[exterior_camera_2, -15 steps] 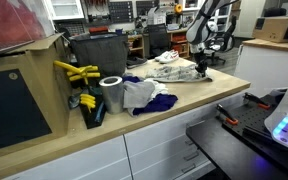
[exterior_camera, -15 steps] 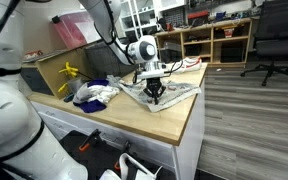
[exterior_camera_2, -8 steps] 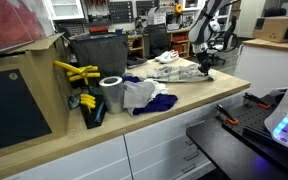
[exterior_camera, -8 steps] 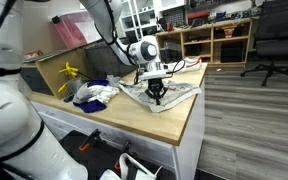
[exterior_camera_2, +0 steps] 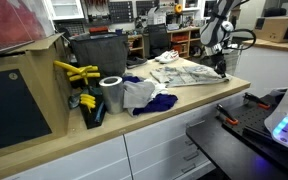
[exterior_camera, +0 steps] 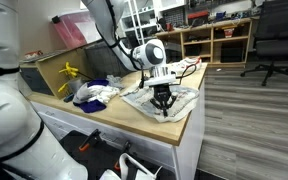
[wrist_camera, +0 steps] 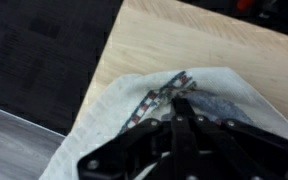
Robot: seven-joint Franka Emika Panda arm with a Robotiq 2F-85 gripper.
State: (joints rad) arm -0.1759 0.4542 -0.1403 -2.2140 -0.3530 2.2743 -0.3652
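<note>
Well, your black gripper is pinched shut on the limp, wrinkled white cloth with a patterned hem, spread at the pale wooden countertop's corner (crumpled white-and-blue rags lie nearby).

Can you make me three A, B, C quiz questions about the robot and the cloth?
1. Where does the patterned cloth lie? A on the floor B on the wooden counter C on a chair
2. What colour are the tools beside the grey roll? A yellow B pink C green
3. How is the gripper? A wide open B out of sight C shut on the cloth
Answers: B, wood shows around it; A, they are bright yellow; C, it pinches the fabric.
</note>
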